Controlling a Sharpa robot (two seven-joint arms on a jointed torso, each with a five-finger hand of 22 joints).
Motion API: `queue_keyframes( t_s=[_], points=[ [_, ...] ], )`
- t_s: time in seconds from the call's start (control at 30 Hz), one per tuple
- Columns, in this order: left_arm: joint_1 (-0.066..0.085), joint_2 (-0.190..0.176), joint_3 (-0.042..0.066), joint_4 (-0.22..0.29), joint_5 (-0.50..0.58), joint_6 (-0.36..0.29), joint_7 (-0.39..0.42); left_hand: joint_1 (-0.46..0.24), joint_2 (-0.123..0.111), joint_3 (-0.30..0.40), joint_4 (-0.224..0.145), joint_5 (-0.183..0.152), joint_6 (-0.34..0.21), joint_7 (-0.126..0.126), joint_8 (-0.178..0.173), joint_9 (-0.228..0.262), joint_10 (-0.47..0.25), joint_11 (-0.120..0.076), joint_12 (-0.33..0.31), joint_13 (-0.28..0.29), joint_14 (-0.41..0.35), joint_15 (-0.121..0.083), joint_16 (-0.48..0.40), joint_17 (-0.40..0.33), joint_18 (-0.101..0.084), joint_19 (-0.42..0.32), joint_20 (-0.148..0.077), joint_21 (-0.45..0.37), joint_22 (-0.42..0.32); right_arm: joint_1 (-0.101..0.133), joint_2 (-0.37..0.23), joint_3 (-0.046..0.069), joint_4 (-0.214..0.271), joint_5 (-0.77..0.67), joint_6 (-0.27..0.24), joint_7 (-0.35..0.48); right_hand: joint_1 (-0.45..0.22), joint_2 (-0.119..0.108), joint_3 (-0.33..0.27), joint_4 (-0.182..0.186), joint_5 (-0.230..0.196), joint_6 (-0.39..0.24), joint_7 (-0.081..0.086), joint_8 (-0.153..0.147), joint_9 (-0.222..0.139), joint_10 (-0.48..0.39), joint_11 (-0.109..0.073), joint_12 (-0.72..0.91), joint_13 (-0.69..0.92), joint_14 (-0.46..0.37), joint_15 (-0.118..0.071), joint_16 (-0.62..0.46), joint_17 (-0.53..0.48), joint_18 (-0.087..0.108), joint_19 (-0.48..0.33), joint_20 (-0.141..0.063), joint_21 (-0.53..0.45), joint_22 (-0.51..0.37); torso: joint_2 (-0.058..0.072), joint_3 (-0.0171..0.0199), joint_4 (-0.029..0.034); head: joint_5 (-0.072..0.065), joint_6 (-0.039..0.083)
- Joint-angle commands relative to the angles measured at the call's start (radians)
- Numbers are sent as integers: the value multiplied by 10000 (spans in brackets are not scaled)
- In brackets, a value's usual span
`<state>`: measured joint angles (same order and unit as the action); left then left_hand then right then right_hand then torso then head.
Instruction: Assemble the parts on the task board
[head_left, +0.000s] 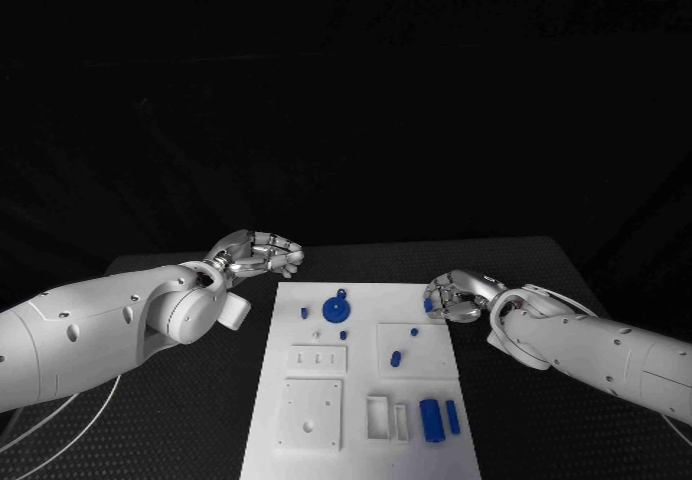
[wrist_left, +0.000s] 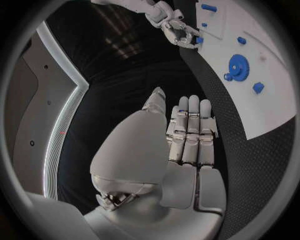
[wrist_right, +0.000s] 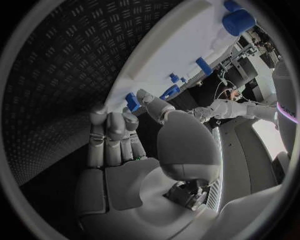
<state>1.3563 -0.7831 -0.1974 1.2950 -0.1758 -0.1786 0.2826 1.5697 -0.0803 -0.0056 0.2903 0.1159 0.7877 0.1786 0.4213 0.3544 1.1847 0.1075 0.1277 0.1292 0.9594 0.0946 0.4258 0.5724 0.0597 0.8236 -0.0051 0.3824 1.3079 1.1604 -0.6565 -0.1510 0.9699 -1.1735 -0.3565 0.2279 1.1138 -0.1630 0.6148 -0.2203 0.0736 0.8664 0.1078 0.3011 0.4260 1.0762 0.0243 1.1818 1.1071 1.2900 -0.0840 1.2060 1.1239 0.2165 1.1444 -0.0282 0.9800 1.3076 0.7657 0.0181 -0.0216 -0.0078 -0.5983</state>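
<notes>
The white task board (head_left: 361, 440) lies in the middle of the black table. On it are a blue gear (head_left: 336, 308), small blue pegs (head_left: 395, 357) and two longer blue parts (head_left: 430, 418) near its front. My right hand (head_left: 459, 296) is at the board's right edge and has a small blue part (head_left: 430, 303) between thumb and fingers, not yet closed on it. The right wrist view shows that blue part (wrist_right: 132, 101) at the fingertips (wrist_right: 115, 120), close to the board's edge (wrist_right: 156, 65). My left hand (head_left: 257, 252) hovers off the board's far left corner, its fingers (wrist_left: 190, 125) partly curled and holding nothing.
White raised blocks stand on the board: a slotted one (head_left: 317, 358), a square plate (head_left: 313, 413) and a narrow frame (head_left: 378, 417). Black table (head_left: 173, 440) surrounds the board on both sides. The left wrist view shows the gear (wrist_left: 238, 65) and the right hand (wrist_left: 178, 27).
</notes>
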Motion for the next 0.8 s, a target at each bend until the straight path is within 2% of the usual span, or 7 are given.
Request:
queue_keyframes(
  t_s=[0.03,0.8],
  points=[
    [4,17,6,20,-19,157,79,63,17,2,6,-63,26,26,-47,10,-4,5,-24,4,101,1,-61,15,107,-78,-4,-44,112,-7,13,3,-6,-11,198,58,13,30,81,-15,-73,486,215,74,22,-15,-76,65,-14,18,-79,-33,17,453,5,14,55,202,-1,-3,8,-2,-16],
    [4,-4,7,35,-18,169,61,58,27,-3,8,-62,16,30,-56,12,-7,8,-30,5,104,1,-70,24,106,-76,-5,-45,113,-12,78,3,-20,-189,103,-6,-44,282,469,54,-248,1311,-30,477,227,32,-305,88,-71,35,-291,-38,57,453,2,-22,141,189,-3,2,7,37,-49]
  ],
)
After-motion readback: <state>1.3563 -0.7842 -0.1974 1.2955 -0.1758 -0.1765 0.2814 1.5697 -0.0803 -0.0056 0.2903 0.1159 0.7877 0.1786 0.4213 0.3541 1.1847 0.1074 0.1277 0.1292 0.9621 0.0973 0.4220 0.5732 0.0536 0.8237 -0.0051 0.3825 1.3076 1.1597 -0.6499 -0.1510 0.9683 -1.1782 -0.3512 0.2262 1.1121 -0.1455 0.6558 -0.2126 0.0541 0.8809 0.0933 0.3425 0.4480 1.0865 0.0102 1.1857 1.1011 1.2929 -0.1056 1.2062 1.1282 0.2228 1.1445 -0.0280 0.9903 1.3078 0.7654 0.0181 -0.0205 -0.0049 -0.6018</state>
